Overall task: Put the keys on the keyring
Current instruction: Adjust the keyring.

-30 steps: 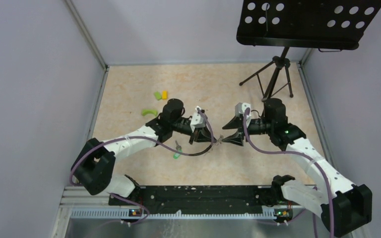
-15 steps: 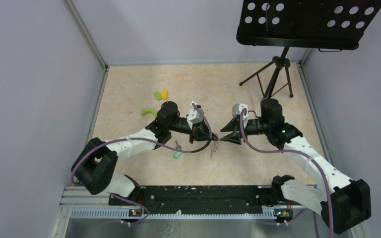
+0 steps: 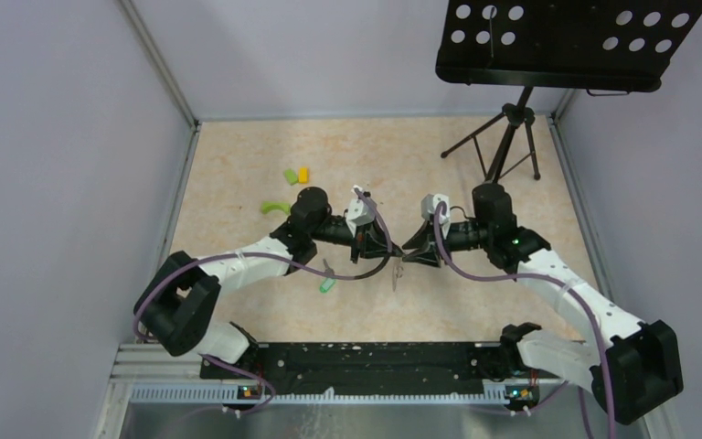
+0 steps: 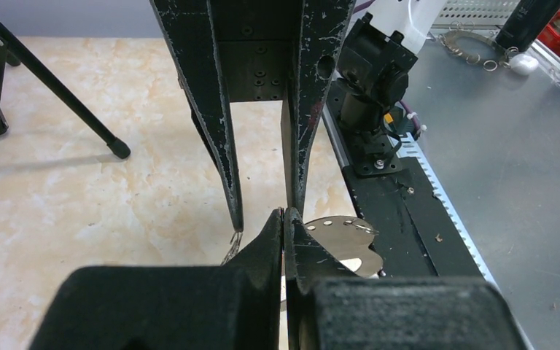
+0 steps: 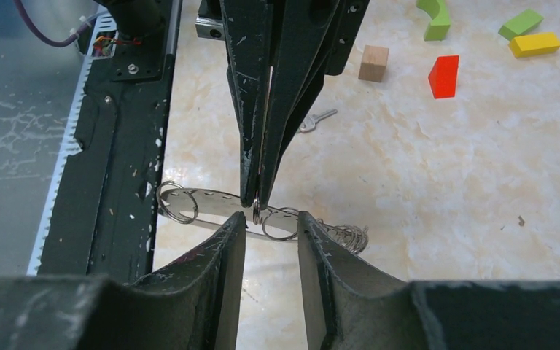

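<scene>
The keyring [image 5: 208, 200] is a flat silver strip with holes, carrying several small wire split rings. It hangs between the two grippers [image 3: 397, 273]. My left gripper [image 3: 386, 254] is shut on it, its fingertips [image 5: 254, 197] pinching a ring at the strip's middle. From the left wrist the strip [image 4: 346, 237] shows just right of the closed left gripper [image 4: 284, 215]. My right gripper [image 5: 271, 222] faces it, open, with one ring [image 5: 278, 223] in the gap between its tips. One of the keys [image 5: 317, 119], with a green tag [image 3: 326, 283], lies on the table below the left arm.
Wooden blocks lie behind the left arm: tan [image 5: 373, 62], red [image 5: 443, 75], yellow [image 5: 534, 44], green [image 5: 521, 22] and a green arch [image 3: 274, 207]. A black music stand [image 3: 505, 146] stands at the back right. A black rail [image 3: 356, 361] runs along the near edge.
The right gripper's jaws have narrowed and it has moved left, closer to the left gripper. The strip still hangs from the left gripper's tips.
</scene>
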